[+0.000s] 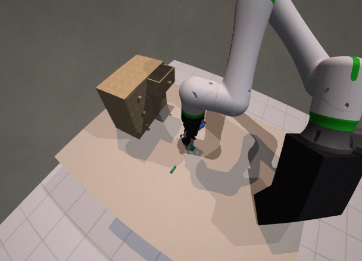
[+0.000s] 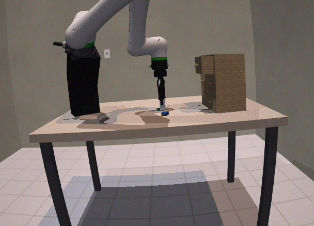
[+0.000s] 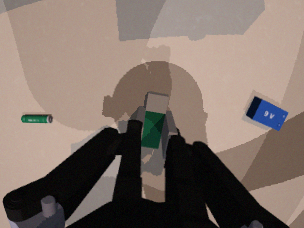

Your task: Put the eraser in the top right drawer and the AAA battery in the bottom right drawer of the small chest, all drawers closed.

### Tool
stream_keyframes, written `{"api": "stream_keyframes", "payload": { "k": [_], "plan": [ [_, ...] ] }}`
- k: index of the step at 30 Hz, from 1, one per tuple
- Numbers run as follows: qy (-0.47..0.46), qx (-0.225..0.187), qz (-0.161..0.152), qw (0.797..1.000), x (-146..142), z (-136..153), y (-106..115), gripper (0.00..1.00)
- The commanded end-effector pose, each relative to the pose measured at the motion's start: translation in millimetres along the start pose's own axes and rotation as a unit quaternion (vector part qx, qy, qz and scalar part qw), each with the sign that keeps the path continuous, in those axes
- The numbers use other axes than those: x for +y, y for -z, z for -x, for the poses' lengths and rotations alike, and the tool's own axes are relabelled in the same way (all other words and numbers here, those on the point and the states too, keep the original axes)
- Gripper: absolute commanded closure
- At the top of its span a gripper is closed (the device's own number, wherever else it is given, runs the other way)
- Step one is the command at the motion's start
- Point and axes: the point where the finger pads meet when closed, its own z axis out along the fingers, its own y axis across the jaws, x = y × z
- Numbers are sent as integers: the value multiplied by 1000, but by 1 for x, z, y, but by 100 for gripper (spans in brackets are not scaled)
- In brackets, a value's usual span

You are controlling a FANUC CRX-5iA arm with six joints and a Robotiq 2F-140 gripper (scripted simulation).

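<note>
The eraser [image 1: 192,148] [image 2: 158,109] [image 3: 152,131], with a green sleeve and pale end, lies at table level. My gripper [image 1: 187,146] [image 2: 162,109] [image 3: 153,119] points down over it and is shut on it, one fingertip against each long side. The AAA battery [image 1: 172,169] [image 3: 36,119], small and green, lies apart, at the left in the wrist view. The small chest [image 1: 128,75] [image 2: 230,81] stands upright with its fronts towards the arm. Its top right drawer [image 1: 170,75] [image 2: 207,64] is pulled part way out and level. The other drawers look pushed in; the bottom right one is partly hidden in shadow.
A blue 9 V battery [image 1: 202,126] [image 2: 165,113] [image 3: 270,114] lies close to the gripper, at the right in the wrist view. The arm's black pedestal [image 1: 286,186] [image 2: 83,89] stands at the table end opposite the chest.
</note>
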Motion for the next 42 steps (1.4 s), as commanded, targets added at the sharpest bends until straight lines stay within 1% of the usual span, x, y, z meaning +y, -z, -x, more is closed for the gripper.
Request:
{"api": "stream_keyframes", "payload": {
  "k": [1,10,11,14,20,23,25,36,39,42],
  "plan": [
    [0,0,0,1000,0,0,0,89],
    [0,0,0,1000,0,0,1,89],
    [0,0,0,1000,0,0,4,89],
    [0,0,0,1000,0,0,24,89],
    [0,0,0,1000,0,0,80,89],
    [0,0,0,1000,0,0,97,89],
    [0,0,0,1000,0,0,100,89],
    [-9,0,0,1000,0,-1,100,89],
    [-45,0,0,999,2,-3,100,89],
    [-117,0,0,993,6,-8,100,89]
  ]
}}
